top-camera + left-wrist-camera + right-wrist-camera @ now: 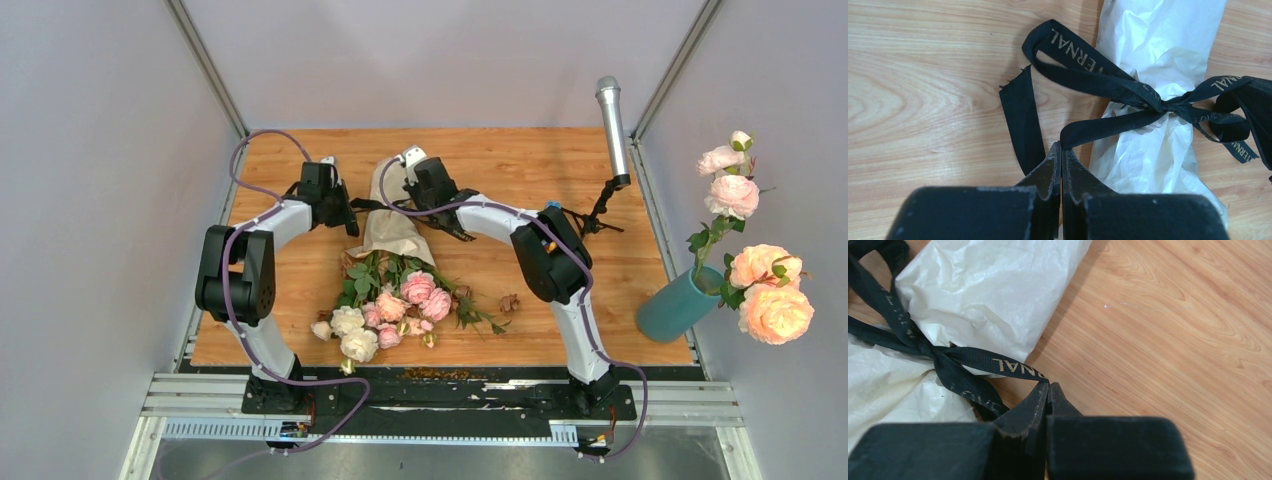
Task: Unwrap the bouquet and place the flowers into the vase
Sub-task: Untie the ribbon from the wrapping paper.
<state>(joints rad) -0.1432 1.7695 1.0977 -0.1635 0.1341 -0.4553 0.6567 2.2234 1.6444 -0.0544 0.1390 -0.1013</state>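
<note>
The wooden table (560, 160) carries the bouquet (395, 265) across its middle, blooms toward the arm bases and paper-wrapped stems pointing to the far side. Over at the table's right edge the teal vase (678, 305) leans, well apart from both arms. Now the black ribbon (1098, 80), knotted round the paper: the left gripper (1061, 150) is pinched tight on one tail just left of the wrap, and the right gripper (1048, 387) is pinched on the other tail, just right.
</note>
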